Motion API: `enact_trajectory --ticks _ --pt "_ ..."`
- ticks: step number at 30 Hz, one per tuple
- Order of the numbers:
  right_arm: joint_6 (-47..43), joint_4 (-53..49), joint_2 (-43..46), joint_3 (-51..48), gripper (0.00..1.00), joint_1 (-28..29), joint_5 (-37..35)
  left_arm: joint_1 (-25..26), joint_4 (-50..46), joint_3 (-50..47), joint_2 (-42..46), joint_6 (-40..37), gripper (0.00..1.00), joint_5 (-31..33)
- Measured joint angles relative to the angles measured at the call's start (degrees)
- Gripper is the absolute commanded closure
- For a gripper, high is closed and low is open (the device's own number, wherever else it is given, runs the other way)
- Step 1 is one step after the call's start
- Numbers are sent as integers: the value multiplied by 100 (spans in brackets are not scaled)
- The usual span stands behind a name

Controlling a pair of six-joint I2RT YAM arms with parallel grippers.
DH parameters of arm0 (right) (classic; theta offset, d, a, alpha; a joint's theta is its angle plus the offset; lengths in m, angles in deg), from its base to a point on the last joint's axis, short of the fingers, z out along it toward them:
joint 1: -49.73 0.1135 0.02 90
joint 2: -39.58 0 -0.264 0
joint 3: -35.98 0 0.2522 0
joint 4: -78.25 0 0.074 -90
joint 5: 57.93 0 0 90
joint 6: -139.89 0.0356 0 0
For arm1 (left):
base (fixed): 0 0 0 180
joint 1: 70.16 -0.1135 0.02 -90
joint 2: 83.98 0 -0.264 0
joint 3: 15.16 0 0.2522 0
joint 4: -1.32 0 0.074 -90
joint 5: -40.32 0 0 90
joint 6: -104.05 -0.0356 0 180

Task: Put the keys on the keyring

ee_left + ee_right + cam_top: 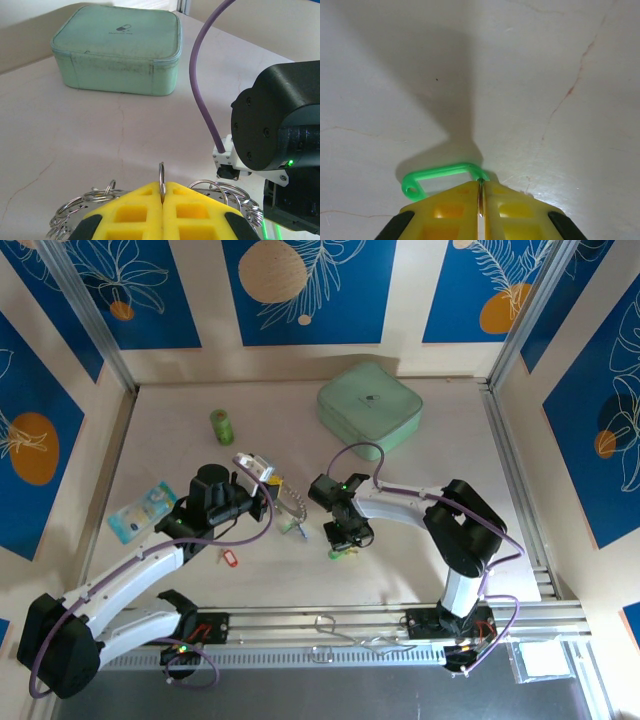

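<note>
The left gripper (161,202) was found with its yellow fingers pressed together on the large silvery chain-rimmed metal keyring (67,215), held between the two arms, one small loop standing up from the seam. The right gripper (481,197) was still part open around the thin metal edge of a small key with a bright green plastic tag (440,171), low over the pale tabletop (545,75). A red-tagged key (229,558) lay beside the left arm. Both pieces were judged light, stiff and slippery — the key best pinched flat across its metal, tag left dangling — since an edge grip could let it twist.
</note>
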Motion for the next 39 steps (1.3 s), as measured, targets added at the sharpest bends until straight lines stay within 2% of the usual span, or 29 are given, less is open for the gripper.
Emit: enact_trajectory --ticks 19,24,32,39 --pt "-20 -87 -11 0 91 0 -13 -2 -4 0 0 -2 100 0" --pt "-59 -94 -11 11 100 0 -13 0 -24 0 0 -4 100 0" --pt "-63 -92 -11 11 100 0 -11 -2 -24 0 0 -9 100 0" --pt "-63 -92 -15 11 91 0 -11 -2 -24 0 0 -17 100 0"
